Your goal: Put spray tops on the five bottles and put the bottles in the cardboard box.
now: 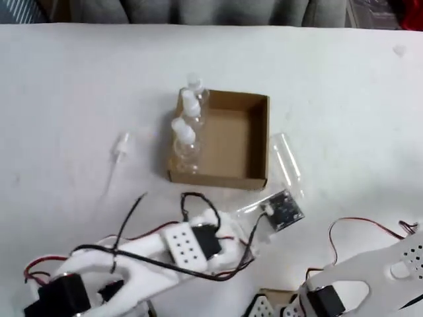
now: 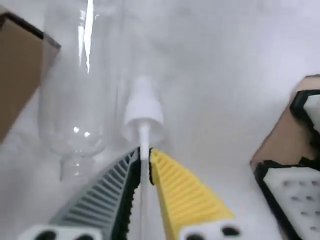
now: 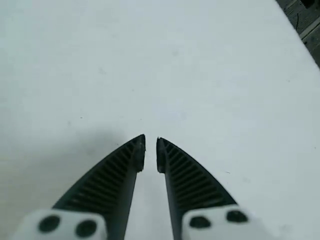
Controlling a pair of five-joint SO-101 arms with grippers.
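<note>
Clamping a spray top [image 2: 143,112] by its tube, the left gripper [image 2: 144,152] holds it beside an uncapped bottle [image 2: 75,105].

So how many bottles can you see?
5 bottles: three capped in a row along the box's left wall, one uncapped lying on the table right of it, another in front of it.

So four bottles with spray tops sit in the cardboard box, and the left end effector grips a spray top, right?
Three, not four: the high view shows three bottles in the cardboard box. The left end effector does grip a spray top.
</note>
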